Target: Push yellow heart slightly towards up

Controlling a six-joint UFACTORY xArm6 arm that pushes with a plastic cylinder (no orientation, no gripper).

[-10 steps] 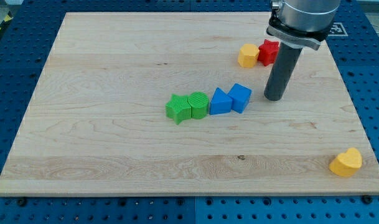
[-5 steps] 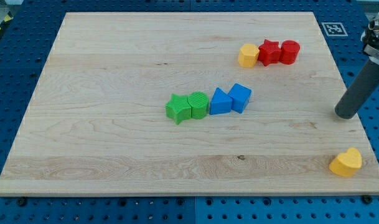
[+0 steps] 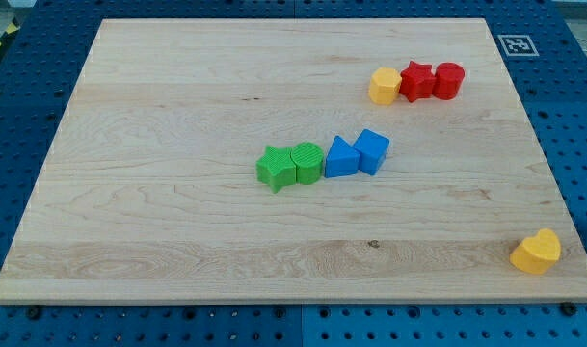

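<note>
The wooden surface (image 3: 177,116) is seen with no arm over it; my tip is out of view, so nothing can be placed against it and its state cannot be told. The yellow heart (image 3: 536,253) is found at the surface's bottom-right corner.

High oblique view over board (image 3: 177,96)

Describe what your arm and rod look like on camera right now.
I can't: neither my arm nor my tip shows in the camera view at this moment. Only the wooden board and the blocks are visible, including the yellow heart near the view's bottom right corner, so there are no colours, cables or markings of mine to report.
</note>
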